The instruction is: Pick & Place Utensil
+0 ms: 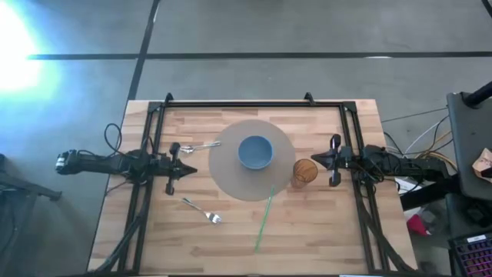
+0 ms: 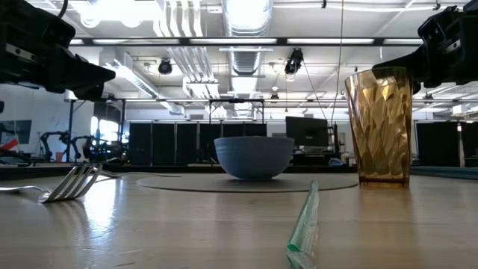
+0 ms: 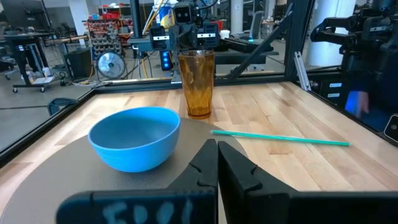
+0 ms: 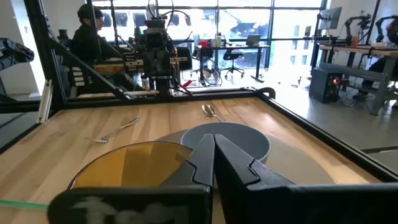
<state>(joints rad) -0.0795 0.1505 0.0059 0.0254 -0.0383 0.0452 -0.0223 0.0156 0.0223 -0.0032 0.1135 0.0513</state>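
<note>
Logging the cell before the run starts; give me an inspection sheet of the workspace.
Surface: wooden table, round grey mat at centre.
Job's things: spoon at the mat's left edge; fork on bare wood nearer the front; blue bowl upright on the mat.
Clutter: amber cup upright at the mat's right edge; green straw lying flat, one end on the mat.
Grippers: left gripper shut, holding nothing, left of the mat; right gripper shut, holding nothing, just right of the cup.
Cables: bundle off the table's right side.
Surroundings: person seated beyond the table.
</note>
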